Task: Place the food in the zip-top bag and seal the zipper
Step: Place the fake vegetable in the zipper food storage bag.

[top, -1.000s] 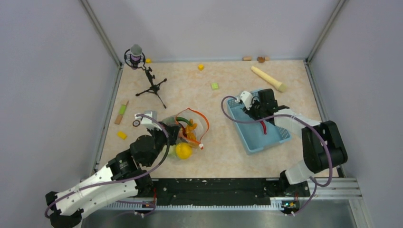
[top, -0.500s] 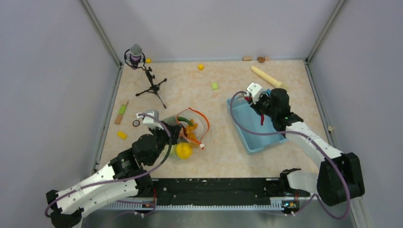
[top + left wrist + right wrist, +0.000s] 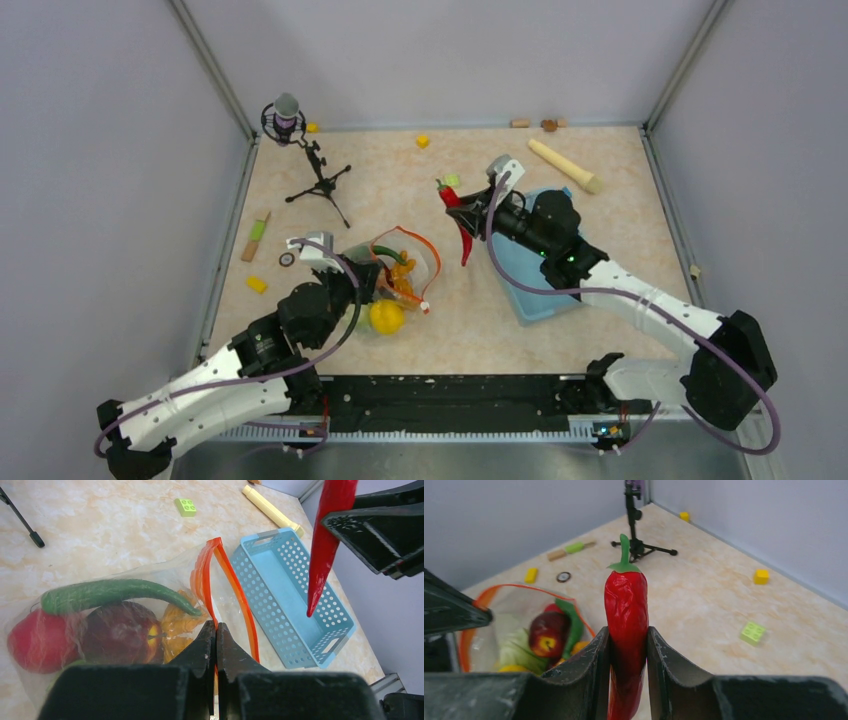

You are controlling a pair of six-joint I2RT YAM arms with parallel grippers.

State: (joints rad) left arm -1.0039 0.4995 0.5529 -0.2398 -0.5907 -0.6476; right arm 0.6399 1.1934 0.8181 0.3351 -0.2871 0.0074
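The clear zip-top bag lies left of centre, its orange-red zipper held apart at the mouth. Inside are a green pepper, a dark red apple, a red tomato and orange pieces. A yellow lemon sits at the bag's near side. My left gripper is shut on one zipper strip. My right gripper is shut on the red chili, held in the air between bag and basket, stem up.
The light-blue mesh basket stands right of centre. A beige stick lies at the back right. A small tripod stands at the back left. Yellow and green cubes and small bits lie scattered.
My right gripper has lifted the red chili out of the blue basket and carried it left toward the bag. The left gripper and the bag have stayed put.
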